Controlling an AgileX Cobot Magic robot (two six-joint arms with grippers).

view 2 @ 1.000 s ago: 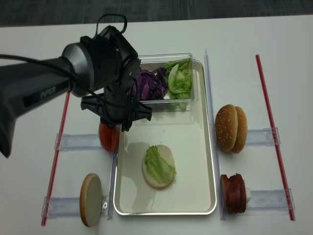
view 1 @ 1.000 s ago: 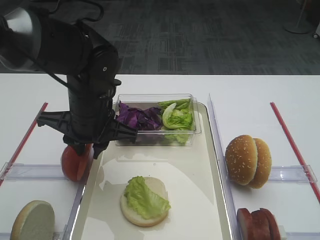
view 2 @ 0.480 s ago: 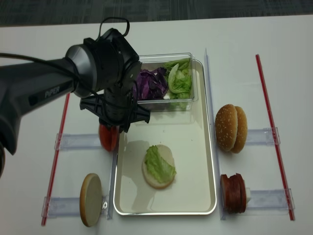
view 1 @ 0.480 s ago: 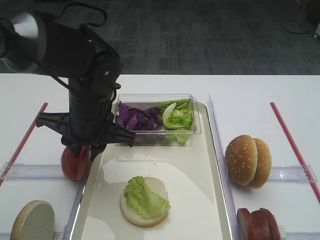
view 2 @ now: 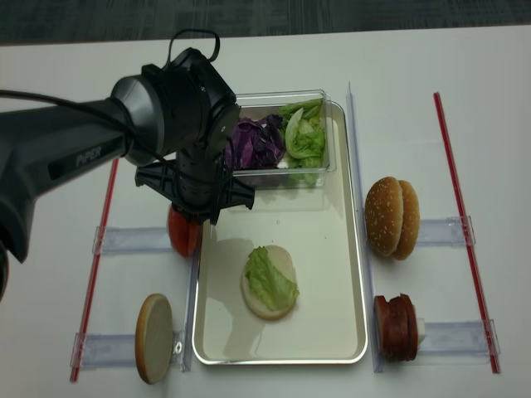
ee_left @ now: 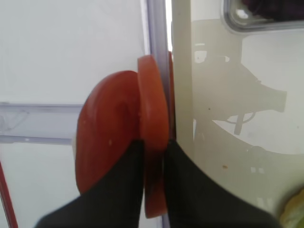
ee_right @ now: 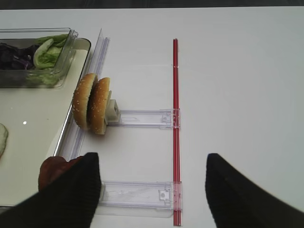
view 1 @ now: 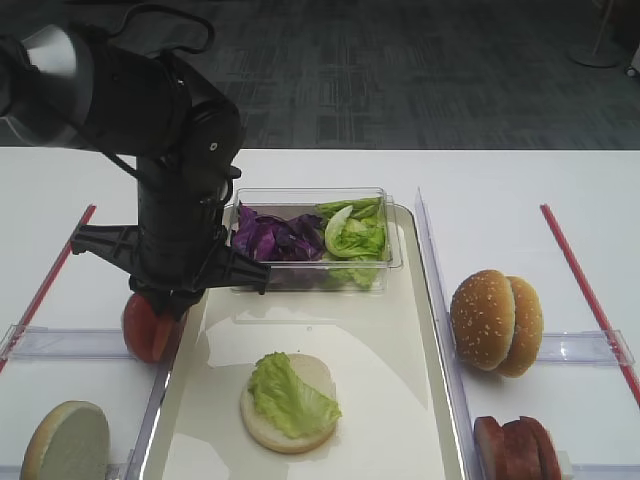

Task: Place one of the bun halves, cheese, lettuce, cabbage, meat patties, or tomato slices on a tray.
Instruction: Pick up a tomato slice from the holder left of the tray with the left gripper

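Note:
Two tomato slices (ee_left: 109, 128) stand on edge in a clear holder just left of the cream tray (view 1: 350, 330). My left gripper (ee_left: 153, 147) is shut on the slice nearest the tray (ee_left: 154, 109), one finger on each face. From above, the left arm covers the grip, and only the lower part of the tomato slices (view 1: 148, 330) (view 2: 184, 234) shows. On the tray lies a bun bottom topped with a lettuce leaf (view 1: 288, 400). My right gripper (ee_right: 152, 161) hovers open over bare table, with nothing between its fingers.
A clear box holds purple cabbage (view 1: 275, 235) and lettuce (view 1: 355, 235) at the tray's far end. Sesame bun tops (view 1: 497, 322) and meat patties (view 1: 518, 448) stand in holders on the right. A pale bun half (view 1: 65, 440) stands front left. Red strips (view 1: 585, 285) edge both sides.
The left gripper's jaws have closed onto the tomato slice nearest the tray. The left arm shifted slightly left a second ago and has since held still.

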